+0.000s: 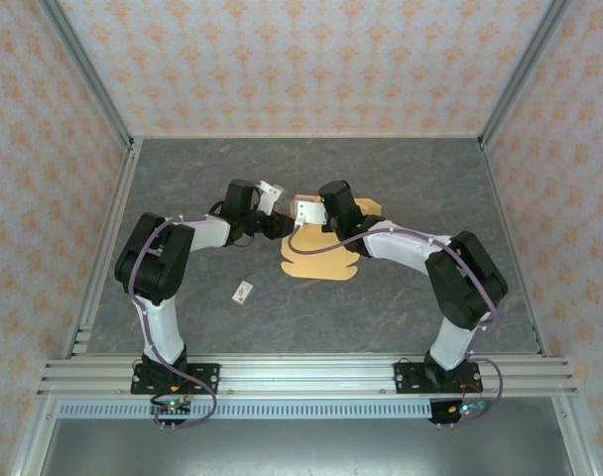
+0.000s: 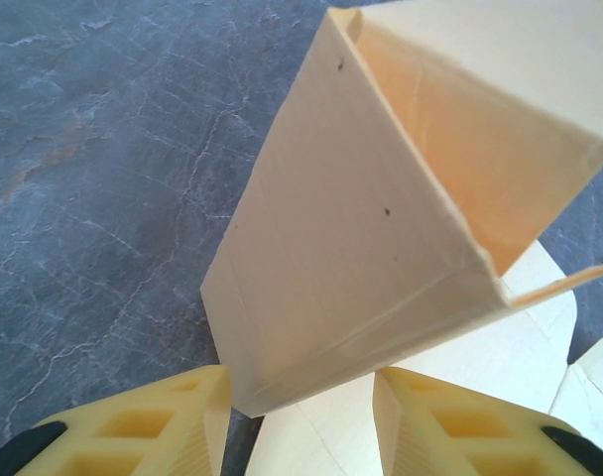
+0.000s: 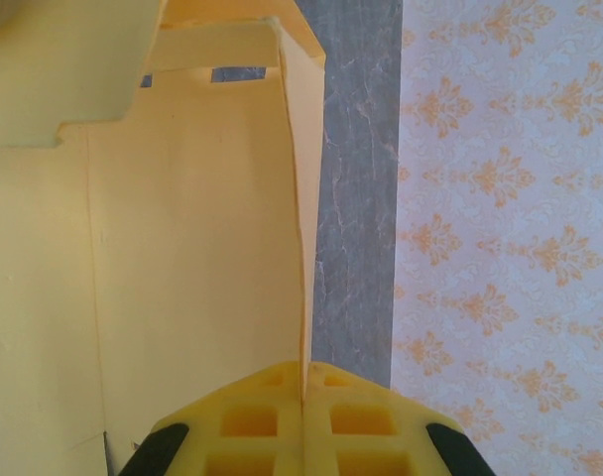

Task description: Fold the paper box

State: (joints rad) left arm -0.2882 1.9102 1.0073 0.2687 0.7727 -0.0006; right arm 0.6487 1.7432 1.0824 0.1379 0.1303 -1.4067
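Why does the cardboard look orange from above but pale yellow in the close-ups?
Top external view: soft, even light with faint shadows, so the paper box reads orange-tan. Left wrist view: the paper box looks washed out to pale cream, brightest at upper right. Right wrist view: a warm yellow cast; the wallpaper is sharp.

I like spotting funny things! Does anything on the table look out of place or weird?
One thing: a tiny white tag lies alone on the gray table, beside the left arm and apart from the paper box. The box itself just looks half folded, with no tears that I can see.
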